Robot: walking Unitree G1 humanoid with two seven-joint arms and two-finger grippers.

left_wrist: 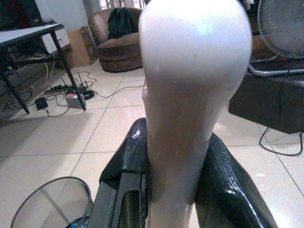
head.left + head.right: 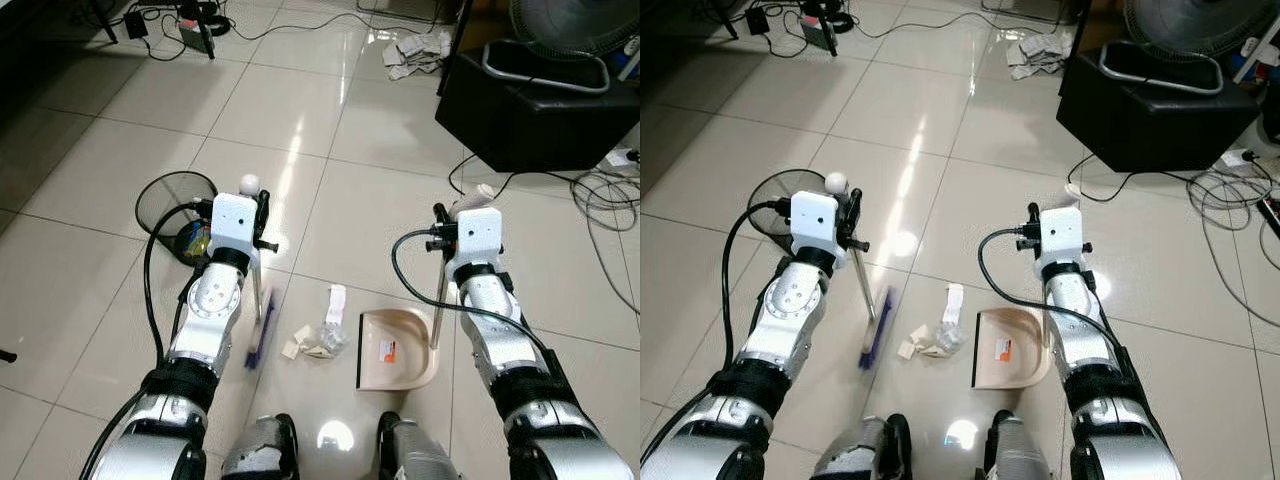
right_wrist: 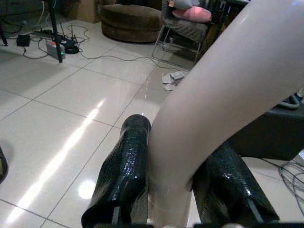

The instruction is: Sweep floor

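Observation:
My left gripper (image 2: 258, 212) is shut on the white handle of a small broom (image 2: 262, 325), whose blue bristles rest on the tile. The handle's rounded end (image 1: 194, 71) rises between the black fingers (image 1: 126, 161) in the left wrist view. My right gripper (image 2: 442, 222) is shut on the upright handle (image 3: 213, 109) of a beige dustpan (image 2: 395, 348) lying flat on the floor. Crumpled white paper scraps (image 2: 318, 335) lie between the broom head and the pan's open edge.
A black mesh wastebasket (image 2: 177, 212) stands by my left arm. A black box (image 2: 530, 110) with a fan on it sits at the right rear, with cables (image 2: 605, 200) on the floor beside it. More crumpled paper (image 2: 415, 52) lies far ahead.

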